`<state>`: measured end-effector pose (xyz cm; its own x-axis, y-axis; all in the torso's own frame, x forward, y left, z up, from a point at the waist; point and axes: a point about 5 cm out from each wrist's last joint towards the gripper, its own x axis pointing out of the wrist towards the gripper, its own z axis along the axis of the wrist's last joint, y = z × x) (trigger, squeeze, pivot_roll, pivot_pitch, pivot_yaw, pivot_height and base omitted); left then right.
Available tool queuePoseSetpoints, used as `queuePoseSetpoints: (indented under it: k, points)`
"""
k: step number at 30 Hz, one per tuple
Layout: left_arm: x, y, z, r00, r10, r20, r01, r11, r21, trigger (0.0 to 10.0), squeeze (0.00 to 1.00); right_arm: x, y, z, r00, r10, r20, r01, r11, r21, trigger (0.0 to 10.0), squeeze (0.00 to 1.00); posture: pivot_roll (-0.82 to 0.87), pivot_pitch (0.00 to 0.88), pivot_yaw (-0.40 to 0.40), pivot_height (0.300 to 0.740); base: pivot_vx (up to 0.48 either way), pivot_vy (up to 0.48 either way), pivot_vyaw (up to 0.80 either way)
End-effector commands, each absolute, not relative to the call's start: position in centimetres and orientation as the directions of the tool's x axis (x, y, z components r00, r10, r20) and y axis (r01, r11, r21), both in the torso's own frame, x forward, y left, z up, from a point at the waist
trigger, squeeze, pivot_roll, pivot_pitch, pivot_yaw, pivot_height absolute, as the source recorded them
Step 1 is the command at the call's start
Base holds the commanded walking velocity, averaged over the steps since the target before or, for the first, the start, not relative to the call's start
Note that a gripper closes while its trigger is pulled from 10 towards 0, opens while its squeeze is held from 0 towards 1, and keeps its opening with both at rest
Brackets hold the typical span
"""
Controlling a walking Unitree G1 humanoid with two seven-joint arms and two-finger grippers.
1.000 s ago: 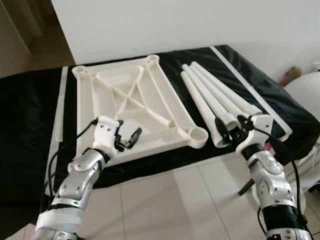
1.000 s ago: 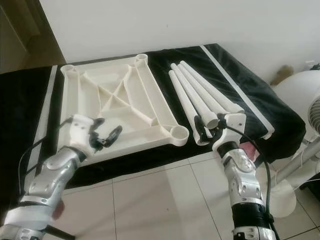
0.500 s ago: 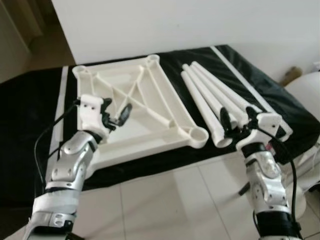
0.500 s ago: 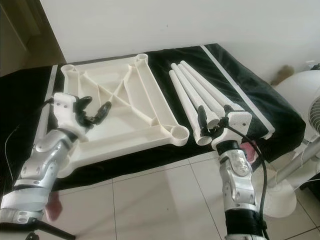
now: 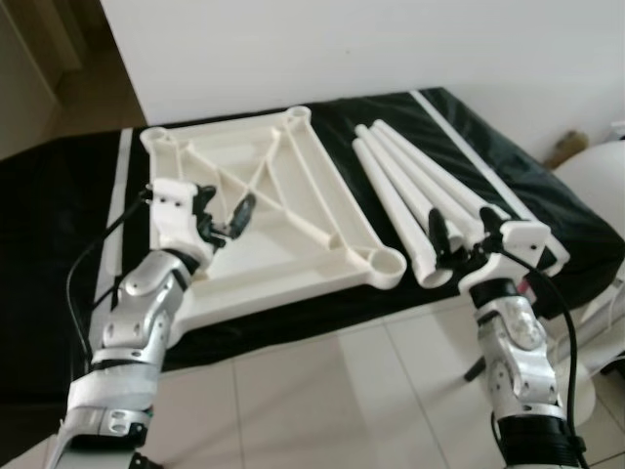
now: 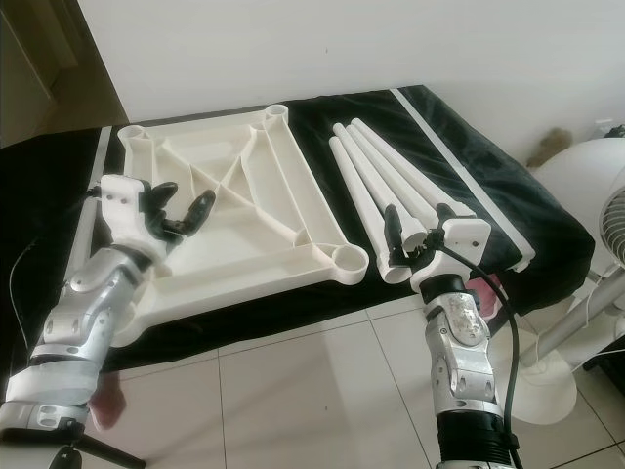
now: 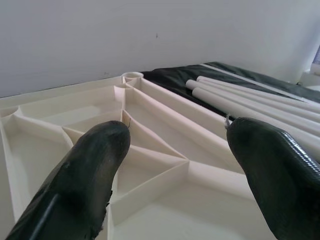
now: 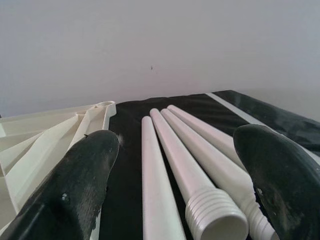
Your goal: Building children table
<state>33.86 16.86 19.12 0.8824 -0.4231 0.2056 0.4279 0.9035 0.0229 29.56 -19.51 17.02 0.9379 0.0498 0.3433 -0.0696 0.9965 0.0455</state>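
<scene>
1. Nearest the camera, the right gripper (image 6: 408, 237) is hovering at the near ends of the legs (image 6: 376, 181), its fingers spread apart with nothing between them.
2. Straight ahead of that gripper, four white legs are lying side by side on the black cloth (image 6: 469, 166), their long axes running away from the fingertips toward the wall (image 6: 293, 39) (the wrist view is looking almost directly down their length).
3. Between the spread fingers, the threaded end (image 8: 217, 220) of one leg is sitting just in front of the right gripper, so I judge a move down would be needed to bring the fingers around it.
4. Off to the left of the legs, the left gripper (image 5: 227, 212) is hanging over the near part of the tabletop (image 5: 293, 195), its fingers also parted and holding nothing.
5. Beyond the left gripper, the tabletop is lying underside up, its ribs crossing ahead of the fingertips and a round corner socket (image 7: 132, 75) showing at the far edge.
6. Just left of the right gripper, another socket (image 6: 348, 258) is sitting at the tabletop's near corner, close beside the leg ends.
7. Judging from this, the right arm is the nearer one to the legs, and no leg is yet standing in any socket, so the build is only beginning.
</scene>
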Motion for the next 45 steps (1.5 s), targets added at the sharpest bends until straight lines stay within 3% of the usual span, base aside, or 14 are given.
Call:
queuePoseSetpoints:
  k: [1,18,31,39,45]
  points:
    - [33.8,17.0,19.0,0.867,-0.456,0.200,0.461,0.887,0.024,10.0,0.00,29.5,-19.5,16.8,0.943,0.050,0.329,-0.067,0.997,0.042,10.0,0.00,0.00,0.033,0.006,0.740,0.277,0.000,0.00]
    - [33.7,17.2,18.9,0.871,-0.449,0.201,0.456,0.890,0.011,10.0,0.00,29.4,-19.6,16.8,0.946,0.069,0.315,-0.078,0.997,0.017,10.0,0.00,0.00,0.044,0.004,0.740,0.304,0.000,0.00]
    - [33.5,17.1,18.6,0.872,-0.445,0.201,0.454,0.891,0.006,10.0,0.00,29.6,-18.6,16.7,0.951,0.118,0.285,-0.119,0.993,-0.013,10.0,0.00,0.00,0.043,0.002,0.740,0.000,0.000,0.00]
    - [32.8,16.8,18.1,0.814,-0.570,0.111,0.563,0.822,0.089,10.0,0.00,30.1,-17.6,15.9,0.983,0.095,0.156,-0.096,0.995,0.001,10.0,0.00,0.00,0.045,0.003,0.740,0.000,0.000,0.00]
    - [32.1,16.4,18.0,0.756,-0.652,0.052,0.641,0.755,0.137,10.0,0.00,30.3,-17.0,15.0,0.993,0.115,0.026,-0.117,0.985,0.123,10.0,0.00,0.00,0.041,0.004,0.740,0.000,0.000,0.00]
